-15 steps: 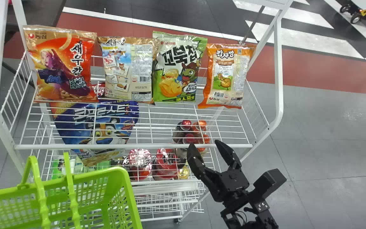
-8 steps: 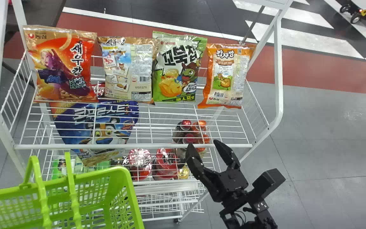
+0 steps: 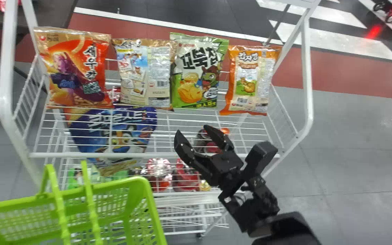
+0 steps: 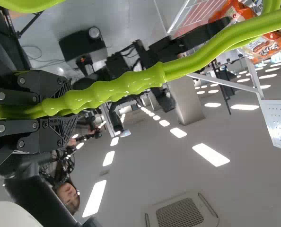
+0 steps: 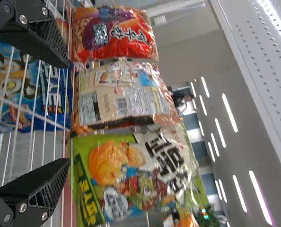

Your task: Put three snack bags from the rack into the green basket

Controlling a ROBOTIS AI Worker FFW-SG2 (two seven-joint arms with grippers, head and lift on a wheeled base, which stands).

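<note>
In the head view, my right gripper [image 3: 192, 130] stands open over the rack's front rail, below the snack bags. Along the rack [image 3: 155, 155] lean a red bag [image 3: 75, 71], a beige bag [image 3: 145, 73], a green bag [image 3: 197, 73] and an orange bag [image 3: 247, 80]. The right wrist view has the right gripper [image 5: 67, 113] open, with the beige bag [image 5: 124, 97] and green bag [image 5: 136, 177] beyond its fingers. My left gripper [image 4: 60, 111] is shut on the green handles [image 4: 117, 90] in the left wrist view. The green basket [image 3: 141, 183] hangs before the rack at lower left.
A blue bag [image 3: 114, 136] and red-topped packages [image 3: 158, 173] lie under the top shelf's wires. White posts [image 3: 306, 75] rise at both rack ends. A perforated white panel [image 5: 259, 61] stands near the bags in the right wrist view.
My right gripper has moved up and left over the front rail, staying open. The rack and basket appear slightly farther right in the head view. The bags keep their places on the rack.
</note>
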